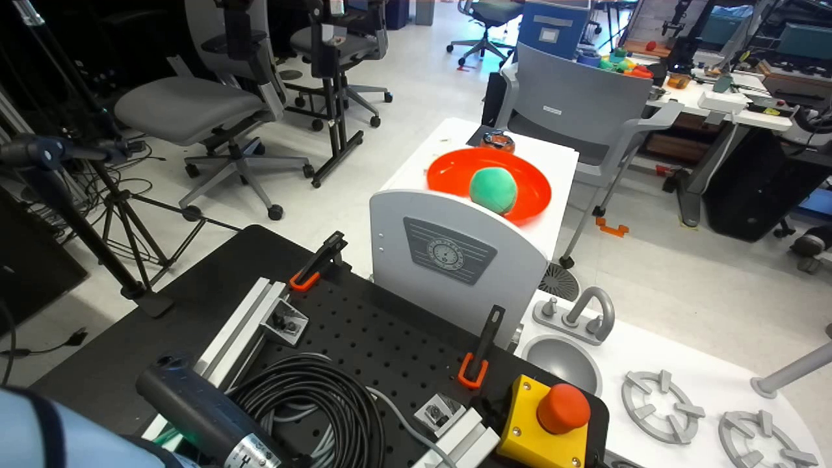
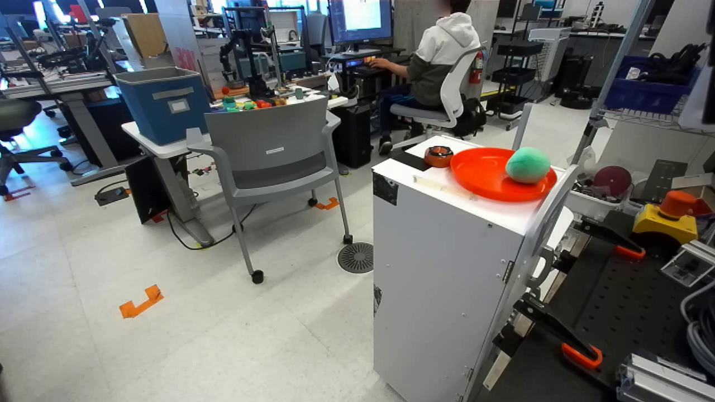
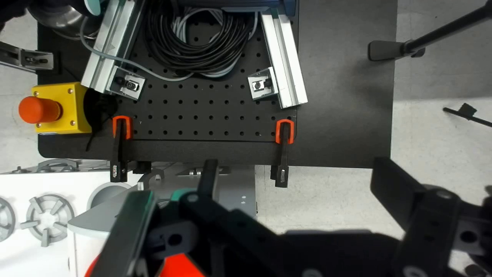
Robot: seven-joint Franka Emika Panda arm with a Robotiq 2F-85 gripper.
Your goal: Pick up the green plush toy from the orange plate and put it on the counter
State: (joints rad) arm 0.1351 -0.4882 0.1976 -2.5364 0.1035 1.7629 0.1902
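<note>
One green plush toy [image 2: 528, 165] rests on the orange plate [image 2: 477, 170], near its rim, atop the white cabinet [image 2: 435, 273]; I have my jaws spread wide

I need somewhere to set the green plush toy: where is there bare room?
Free: a strip of white counter bordered by faucet, burner rings and grey post. Crowded: between sink and rings, and on the cabinet top, largely taken by orange plate and toy.
</note>
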